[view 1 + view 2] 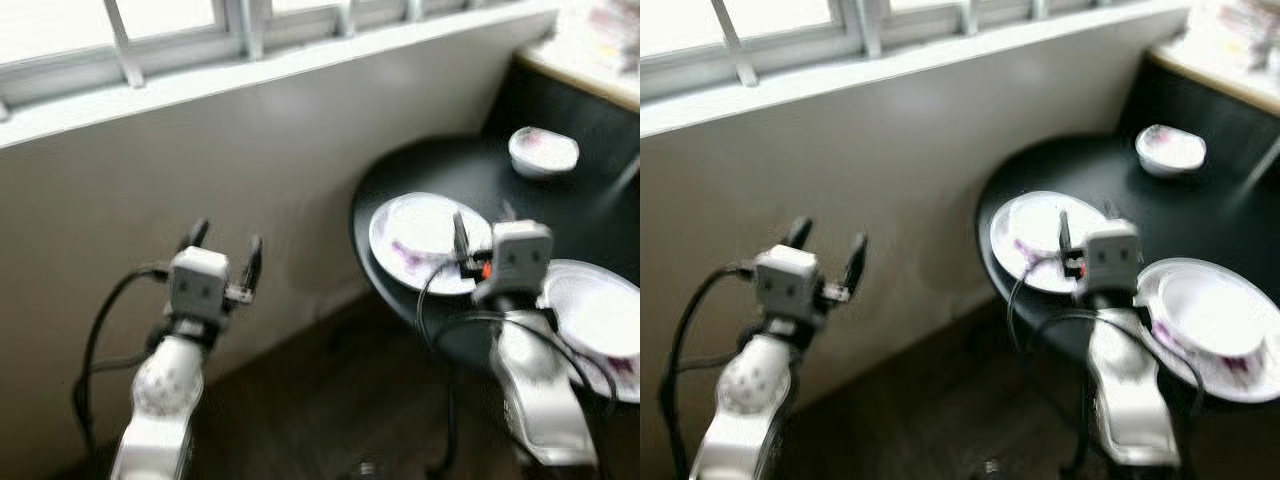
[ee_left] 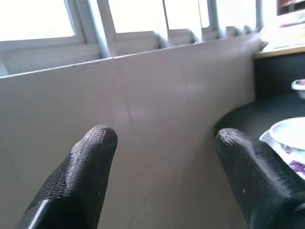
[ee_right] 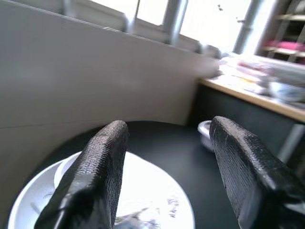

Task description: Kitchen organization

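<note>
A round black table (image 1: 452,166) stands at the right. On it are a white plate with purple marks (image 1: 410,236), a second white plate holding a bowl (image 1: 1200,312) at the near right, and a small white bowl (image 1: 543,151) further back. My right gripper (image 1: 483,230) hovers open over the near edge of the first plate (image 3: 157,200), with nothing between its fingers. My left gripper (image 1: 228,240) is raised open in front of the pale wall, left of the table, and empty (image 2: 164,138). The head views are blurred.
A pale wall (image 1: 250,170) under a window sill (image 1: 260,70) runs behind the table. A light counter with clutter (image 1: 595,55) sits at the far right over a dark cabinet. Dark wood floor (image 1: 320,420) lies below between my arms.
</note>
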Tool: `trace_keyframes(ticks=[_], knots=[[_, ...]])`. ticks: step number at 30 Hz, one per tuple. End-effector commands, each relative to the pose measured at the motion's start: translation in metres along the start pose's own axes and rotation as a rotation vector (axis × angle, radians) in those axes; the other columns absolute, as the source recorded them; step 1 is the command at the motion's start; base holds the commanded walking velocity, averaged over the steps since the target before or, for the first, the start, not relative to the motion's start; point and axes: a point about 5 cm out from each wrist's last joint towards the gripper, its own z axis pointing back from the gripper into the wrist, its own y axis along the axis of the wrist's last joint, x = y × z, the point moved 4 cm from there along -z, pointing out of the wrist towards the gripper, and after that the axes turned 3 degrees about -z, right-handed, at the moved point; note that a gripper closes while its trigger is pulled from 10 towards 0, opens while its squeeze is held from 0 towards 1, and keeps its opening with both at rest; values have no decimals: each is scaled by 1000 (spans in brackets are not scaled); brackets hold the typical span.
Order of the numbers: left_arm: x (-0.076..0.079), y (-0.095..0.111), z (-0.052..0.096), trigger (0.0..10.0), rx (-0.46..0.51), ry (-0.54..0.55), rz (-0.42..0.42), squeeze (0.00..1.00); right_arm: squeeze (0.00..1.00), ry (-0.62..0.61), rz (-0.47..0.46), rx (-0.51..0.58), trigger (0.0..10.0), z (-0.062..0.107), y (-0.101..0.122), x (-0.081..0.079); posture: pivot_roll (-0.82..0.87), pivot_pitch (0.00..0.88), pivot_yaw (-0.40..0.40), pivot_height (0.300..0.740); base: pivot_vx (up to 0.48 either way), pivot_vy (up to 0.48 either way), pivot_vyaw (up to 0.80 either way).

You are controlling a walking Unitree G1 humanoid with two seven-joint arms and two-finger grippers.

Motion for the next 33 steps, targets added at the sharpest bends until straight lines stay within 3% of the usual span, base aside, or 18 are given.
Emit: trace_keyframes(ticks=[1,13,24,33], knots=[[1,-1,1,10000,-4,-4,-9,0,0,-5,-10,2,10000,-1,2,0,-49,18,-3,740,0,0,-800],[5,-3,2,10000,-15,9,18,0,0,-39,-21,-30,10000,3,-2,10,-59,23,-11,740,0,0,-800],[8,-5,3,10000,-21,6,32,0,0,-135,-45,-100,10000,6,-14,28,-70,21,-13,740,0,0,-800],[5,-5,1,10000,-19,13,26,0,0,-74,-112,-146,10000,3,-20,11,-68,21,-4,740,0,0,-89]])
